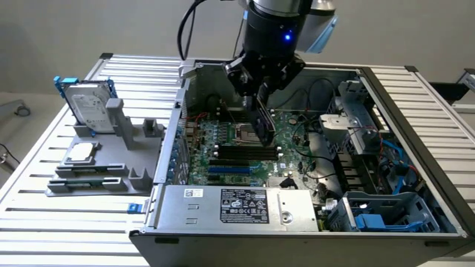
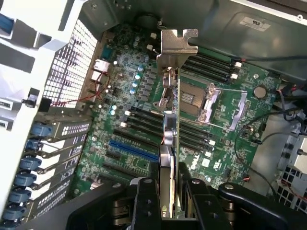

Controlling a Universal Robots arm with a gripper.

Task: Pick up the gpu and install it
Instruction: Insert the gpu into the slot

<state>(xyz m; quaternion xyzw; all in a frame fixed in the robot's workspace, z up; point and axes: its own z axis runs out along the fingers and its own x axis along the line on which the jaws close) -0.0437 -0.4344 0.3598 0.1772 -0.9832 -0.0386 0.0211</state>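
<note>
My gripper hangs over the open computer case, shut on the gpu, which stands edge-on and upright above the green motherboard. In the wrist view the gpu runs away from my fingers, thin card seen on edge, with its silver metal bracket at the far end. It hovers over the motherboard, above the CPU socket and the black slots, apart from the blue slot.
A grey holder on the slatted table, at the exterior view's left, carries a silver hard drive in a blue frame and a small silver part. The power supply, cables and drive cages crowd the case.
</note>
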